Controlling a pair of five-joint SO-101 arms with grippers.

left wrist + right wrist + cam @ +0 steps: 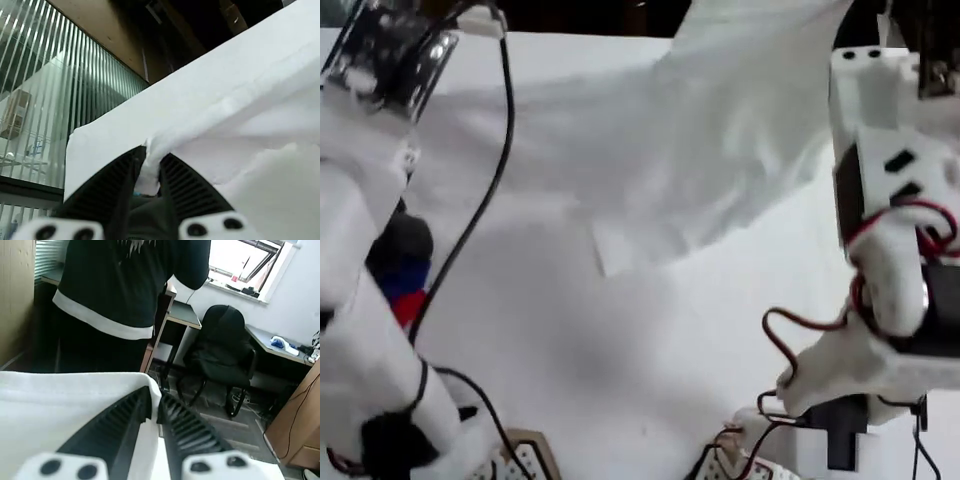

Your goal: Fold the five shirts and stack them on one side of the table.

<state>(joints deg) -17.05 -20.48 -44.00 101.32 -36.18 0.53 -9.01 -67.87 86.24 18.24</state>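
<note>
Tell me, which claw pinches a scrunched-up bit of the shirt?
The left gripper: a crumpled wad of the white shirt sits between its jaws, while the right gripper clamps a flat, hemmed edge.

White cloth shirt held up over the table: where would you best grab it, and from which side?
At its hemmed edges, far apart, coming edge-on so one finger lands on each face. The white cloth shirt is thin and limp; the left gripper and right gripper each pinch an edge that way.

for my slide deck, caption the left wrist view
Left gripper shut on a bunched edge of the white shirt
</note>
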